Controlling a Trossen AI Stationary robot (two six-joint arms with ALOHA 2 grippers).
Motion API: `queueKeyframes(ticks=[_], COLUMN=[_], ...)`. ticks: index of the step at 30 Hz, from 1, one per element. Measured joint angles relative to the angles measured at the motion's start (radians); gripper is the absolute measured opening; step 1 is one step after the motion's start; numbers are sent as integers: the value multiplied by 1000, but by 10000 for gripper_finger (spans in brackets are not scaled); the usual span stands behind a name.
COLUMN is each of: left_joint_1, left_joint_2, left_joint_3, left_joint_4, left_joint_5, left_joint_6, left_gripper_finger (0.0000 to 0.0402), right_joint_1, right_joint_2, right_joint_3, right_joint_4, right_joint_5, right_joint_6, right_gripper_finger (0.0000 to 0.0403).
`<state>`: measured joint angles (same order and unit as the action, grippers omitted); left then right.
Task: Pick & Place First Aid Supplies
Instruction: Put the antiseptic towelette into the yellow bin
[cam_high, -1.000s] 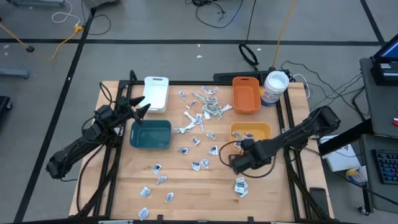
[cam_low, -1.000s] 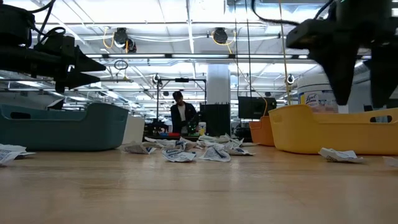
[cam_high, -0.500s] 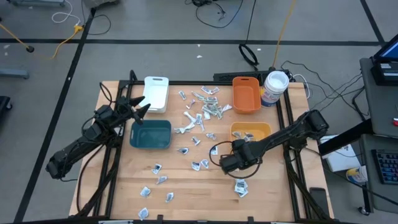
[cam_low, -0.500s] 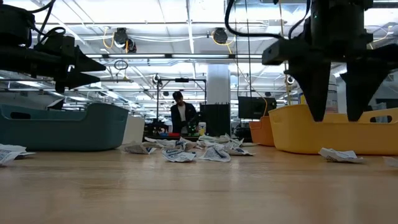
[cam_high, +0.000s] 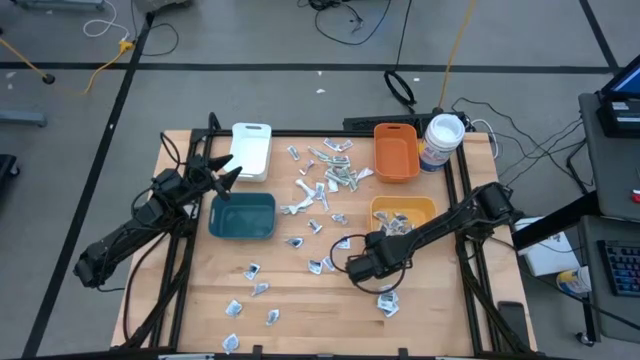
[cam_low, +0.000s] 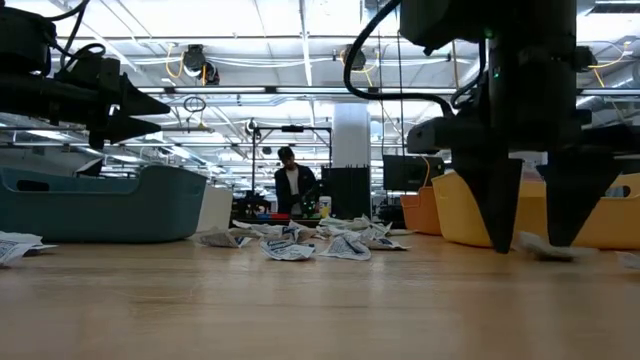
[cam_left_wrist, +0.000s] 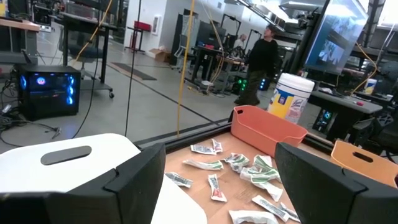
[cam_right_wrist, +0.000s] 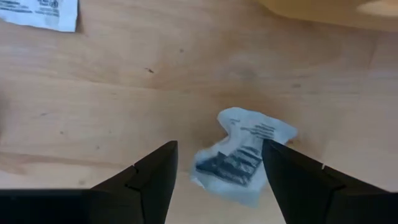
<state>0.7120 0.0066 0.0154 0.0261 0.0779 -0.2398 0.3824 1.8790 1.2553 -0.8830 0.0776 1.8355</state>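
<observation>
The first aid supplies (cam_high: 325, 175) are small white printed packets strewn over the middle and near part of the wooden table. One crumpled packet (cam_right_wrist: 239, 155) lies flat on the wood under my right gripper (cam_right_wrist: 219, 146). That gripper points straight down, open, with a finger on either side of the packet (cam_low: 545, 250) and its tips low over the table. From above, my right gripper (cam_high: 362, 268) hides this packet. My left gripper (cam_high: 228, 172) waits open and level above the far left of the table.
A yellow bin (cam_high: 404, 212) with a few packets stands just behind my right gripper. An orange bin (cam_high: 395, 152) and a white-lidded tub (cam_high: 441, 140) stand at the far right, a white bin (cam_high: 251, 148) and a teal bin (cam_high: 242, 216) at the left. A person (cam_low: 293, 185) stands far behind the table.
My right gripper has come down and moved toward the table's left and near edge, away from the yellow bin. It now stands low over the crumpled packet with its fingers still pointing down.
</observation>
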Motion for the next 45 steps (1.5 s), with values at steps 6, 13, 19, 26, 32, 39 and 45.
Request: queueKeyframes(ticks=[6,13,19,26,32,39,45], left_joint_1=[0,0,0,0,0,0,0], left_joint_2=[0,0,0,0,0,0,0], left_joint_3=[0,0,0,0,0,0,0], left_joint_4=[0,0,0,0,0,0,0], left_joint_5=[0,0,0,0,0,0,0], left_joint_6=[0,0,0,0,0,0,0], left_gripper_finger=[306,306,306,306,305,305,306], right_joint_1=[0,9,37,51,31,-68,-172], right_joint_2=[1,-6,-76,-196,-304,-451,-551], right_joint_3=[-12,-12,-12,-12,-17,-117,-221], right_joint_4=[16,9,-43,-155,-263,-286,-289], right_joint_5=[0,0,-3,-3,-3,-2,-3], right_joint_6=[-21,-89,-147,-481,-851,-1076,-1202], right_gripper_finger=[162,18,15,8,7,7,10])
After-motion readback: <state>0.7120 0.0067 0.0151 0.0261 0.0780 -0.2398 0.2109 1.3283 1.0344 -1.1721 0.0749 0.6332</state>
